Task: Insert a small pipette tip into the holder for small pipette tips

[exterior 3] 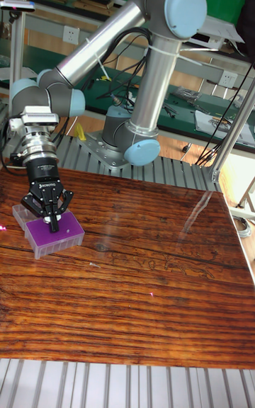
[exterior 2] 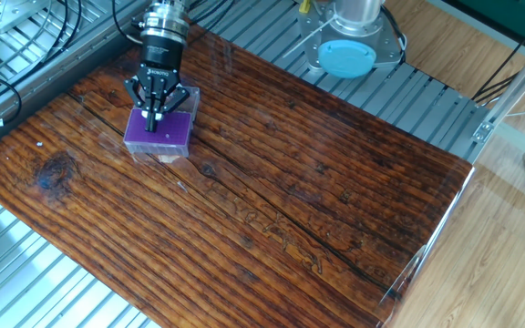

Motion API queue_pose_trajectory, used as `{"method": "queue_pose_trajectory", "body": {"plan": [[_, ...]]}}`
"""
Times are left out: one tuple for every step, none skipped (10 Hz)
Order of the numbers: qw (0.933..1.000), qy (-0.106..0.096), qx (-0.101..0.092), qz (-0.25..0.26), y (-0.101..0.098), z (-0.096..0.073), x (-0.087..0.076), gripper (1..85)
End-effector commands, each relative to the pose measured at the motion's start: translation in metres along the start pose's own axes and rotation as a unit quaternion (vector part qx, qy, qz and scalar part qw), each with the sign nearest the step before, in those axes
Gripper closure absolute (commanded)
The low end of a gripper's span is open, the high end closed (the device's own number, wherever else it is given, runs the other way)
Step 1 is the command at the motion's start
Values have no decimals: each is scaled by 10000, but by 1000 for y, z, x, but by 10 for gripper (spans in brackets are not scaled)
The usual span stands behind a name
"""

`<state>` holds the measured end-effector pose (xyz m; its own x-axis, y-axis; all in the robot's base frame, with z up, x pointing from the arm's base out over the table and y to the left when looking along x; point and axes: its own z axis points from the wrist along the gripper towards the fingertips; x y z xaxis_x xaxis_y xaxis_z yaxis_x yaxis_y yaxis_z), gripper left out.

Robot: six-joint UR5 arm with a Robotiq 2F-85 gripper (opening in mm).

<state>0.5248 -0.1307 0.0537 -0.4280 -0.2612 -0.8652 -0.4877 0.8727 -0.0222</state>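
The holder for small pipette tips (exterior 2: pixel 164 137) (exterior 3: pixel 60 236) is a clear box with a purple top plate, standing near the table's far left corner. My gripper (exterior 2: pixel 151 123) (exterior 3: pixel 53 224) slants down over the plate, its black fingers drawn together into one narrow point. The point sits just over the plate's left part; whether it touches the plate is unclear. The small pipette tip is too small to make out between the fingers or in the plate's holes.
The arm's grey base with a blue cap (exterior 2: pixel 346 55) stands on the metal frame behind the table. Cables (exterior 2: pixel 25 55) lie at the far left. The wooden tabletop (exterior 2: pixel 290 200) ends at an edge on the right.
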Motion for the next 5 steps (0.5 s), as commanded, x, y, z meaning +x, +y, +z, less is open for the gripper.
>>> {"method": "queue_pose_trajectory", "body": {"plan": [[9998,143,112,15,-5,-6,-7,737],[9998,177,134,15,-4,-8,-12,740],[9997,180,138,47,-3,-9,-17,740],[9998,141,134,89,0,-9,-24,743],[9998,22,158,123,1,-9,-32,753]]}}
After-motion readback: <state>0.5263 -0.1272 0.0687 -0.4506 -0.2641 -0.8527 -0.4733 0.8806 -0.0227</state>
